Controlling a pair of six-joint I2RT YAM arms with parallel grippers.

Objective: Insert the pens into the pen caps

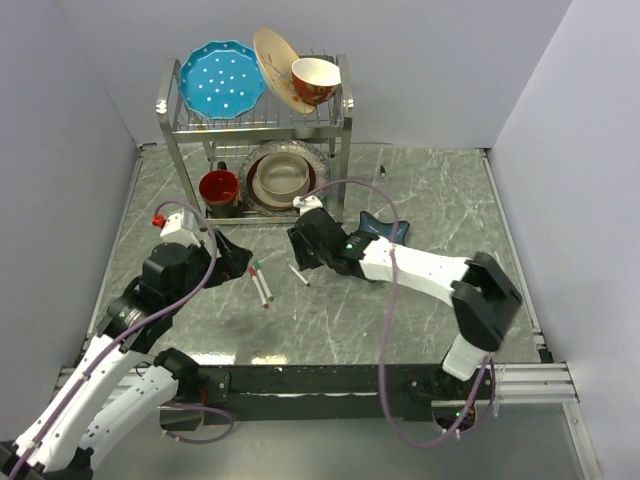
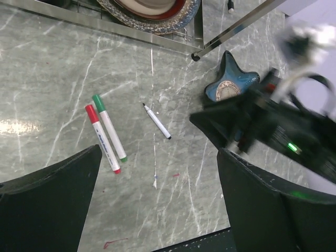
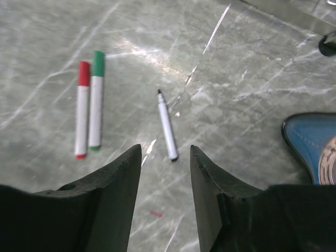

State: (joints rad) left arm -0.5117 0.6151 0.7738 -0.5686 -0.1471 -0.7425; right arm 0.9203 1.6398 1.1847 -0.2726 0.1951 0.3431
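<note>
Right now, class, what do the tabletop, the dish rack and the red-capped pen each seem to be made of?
The tabletop looks like grey-green marble or a laminate copy: white veins, glossy glare. The dish rack looks like chromed metal: bright, reflective bars. The red-capped pen looks plastic: smooth white barrel, red cap.

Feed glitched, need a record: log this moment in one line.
left gripper: open, empty | right gripper: closing, by black pen | black pen: uncapped, alone | red pen, green pen: capped, side by side
</note>
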